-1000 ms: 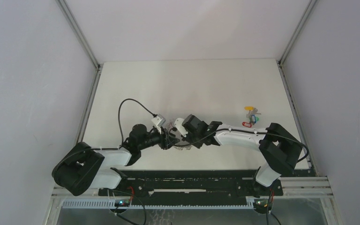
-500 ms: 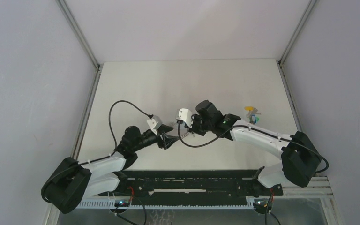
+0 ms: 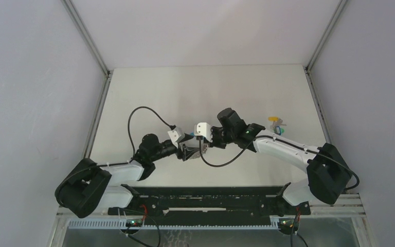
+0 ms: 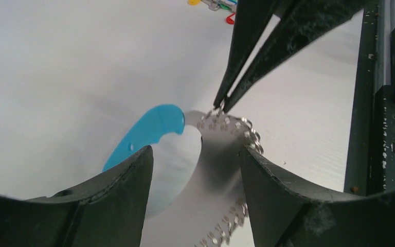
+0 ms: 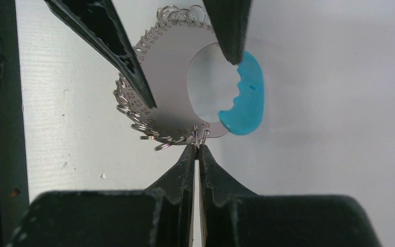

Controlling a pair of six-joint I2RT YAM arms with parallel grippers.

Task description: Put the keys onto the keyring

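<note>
Keyring (image 5: 164,72): likely light, stiff, slippery; grip at the edge. Right gripper (image 5: 198,148) pinches its edge; left gripper (image 4: 195,154) stands wide astride.

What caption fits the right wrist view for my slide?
Right pincer shut on the rim of the keyring, with the left pincer open astride it.

The keyring (image 5: 169,67) is matt silvery metal with a glossy blue plastic segment (image 5: 245,100); black fingers (image 5: 218,177) look grainy, surface (image 5: 334,77) matt.
</note>
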